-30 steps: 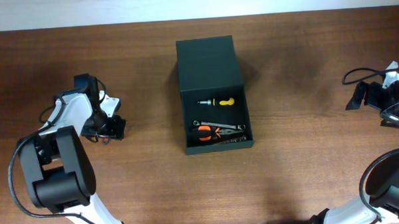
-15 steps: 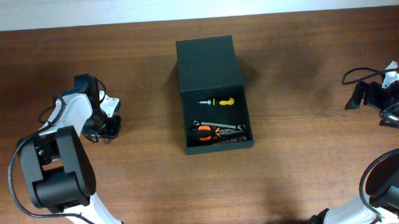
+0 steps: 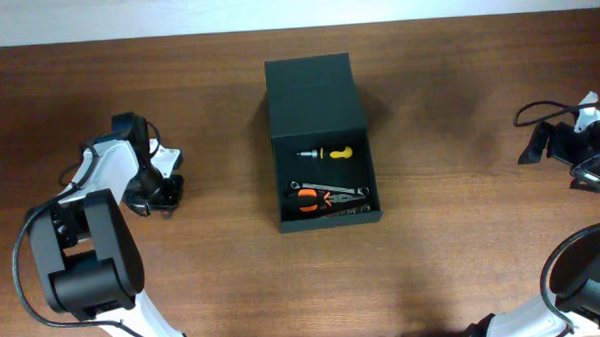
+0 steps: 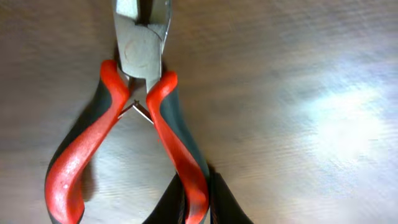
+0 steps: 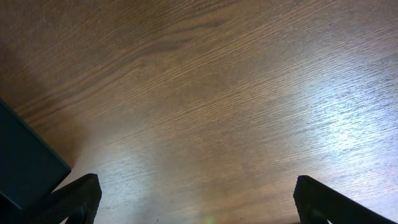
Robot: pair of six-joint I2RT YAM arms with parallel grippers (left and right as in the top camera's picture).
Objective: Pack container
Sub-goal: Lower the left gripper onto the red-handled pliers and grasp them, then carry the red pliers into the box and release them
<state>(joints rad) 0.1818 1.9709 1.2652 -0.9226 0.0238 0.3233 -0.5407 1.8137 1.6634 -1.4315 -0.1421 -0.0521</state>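
The left end effector (image 4: 196,202) is narrow, its two dark fingers (image 4: 166,208) pinched on one handle of the red-handled pliers (image 4: 168,130), which lie flat on the table (image 3: 463,263) to the left. A second ago its jaws stood wide around the tool; they have since drawn in onto the handle. The right end effector (image 5: 199,208) stands wide and empty over bare wood at the far right, unchanged. The container (image 3: 327,220) sits at the table's centre, well apart from both, lid folded back, holding a yellow-handled screwdriver (image 3: 330,153) and orange-handled pliers (image 3: 316,198).
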